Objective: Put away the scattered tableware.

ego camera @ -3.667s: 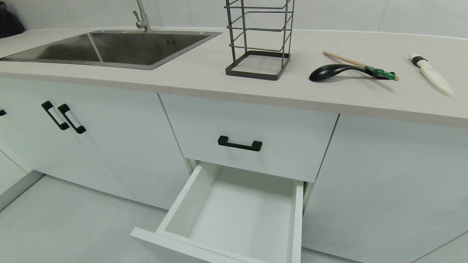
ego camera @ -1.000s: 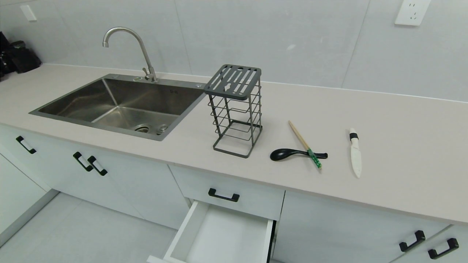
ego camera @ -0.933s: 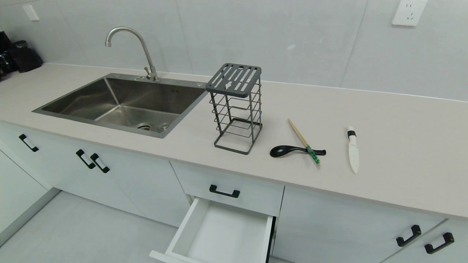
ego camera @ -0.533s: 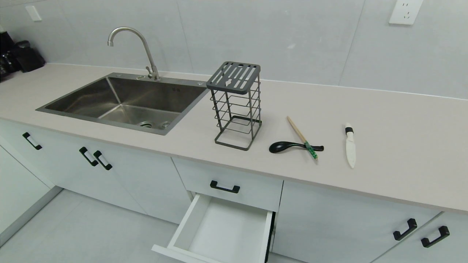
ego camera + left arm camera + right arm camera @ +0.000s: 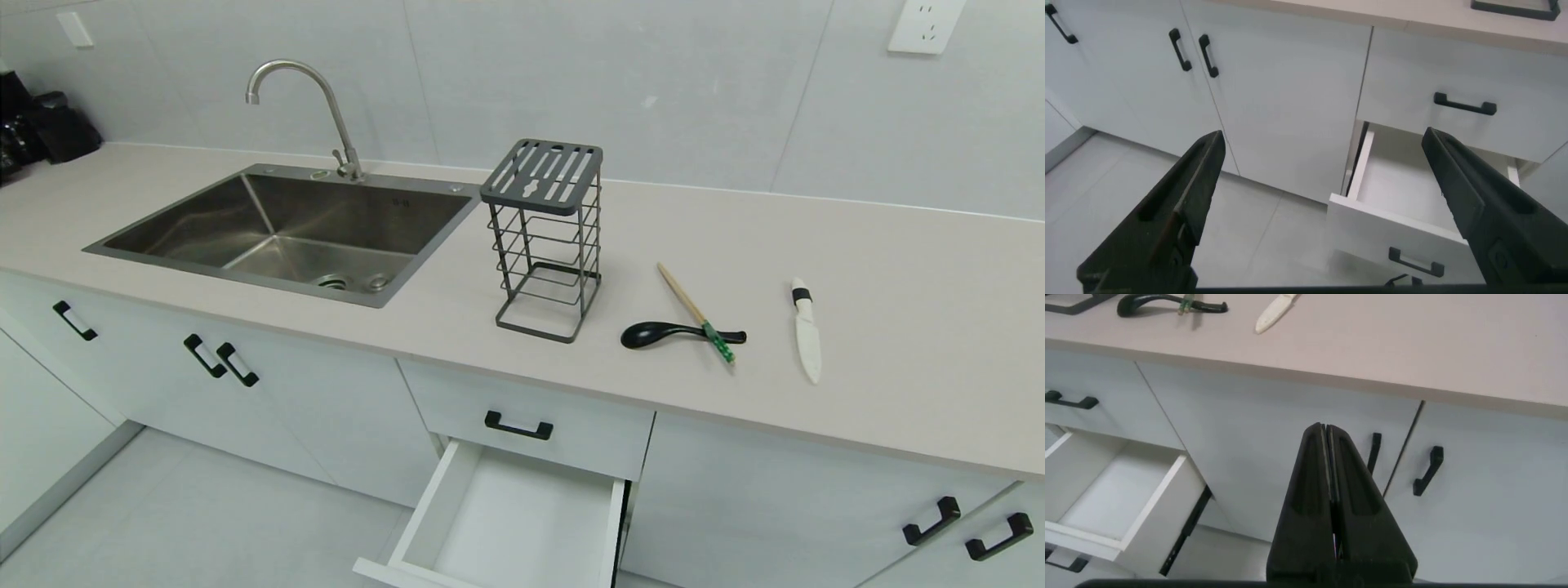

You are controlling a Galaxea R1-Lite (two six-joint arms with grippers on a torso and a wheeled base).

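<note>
The tableware lies out on the countertop (image 5: 898,269), to the right of the sink (image 5: 286,224) and its curved tap (image 5: 304,102). A dark wire rack (image 5: 545,237) with a slotted top stands upright between the sink and the utensils. Just right of it lies the black spoon (image 5: 653,334), bowl toward the rack and handle pointing away. The wooden chopstick (image 5: 695,313) lies slantwise across that handle, touching it, with its green end toward the counter's front edge. The white knife (image 5: 807,331), which has a black band near one end, lies farther right, apart from the other two and pointing roughly toward the front edge. A wall socket (image 5: 927,24) sits on the tiles above.

Below the counter, under the rack, the upper drawer (image 5: 522,408) is closed, and the lower drawer (image 5: 522,523) beneath it is pulled out.

My left gripper (image 5: 1319,143) hangs low in front of the cabinets with its two fingers spread wide apart and nothing between them; the pulled-out drawer shows beyond it. My right gripper (image 5: 1327,433) has its fingers pressed flat together on themselves. It sits below the counter's edge, facing two cabinet doors whose black handles (image 5: 1427,469) stand side by side, with the spoon, chopstick and knife on the counter beyond it
</note>
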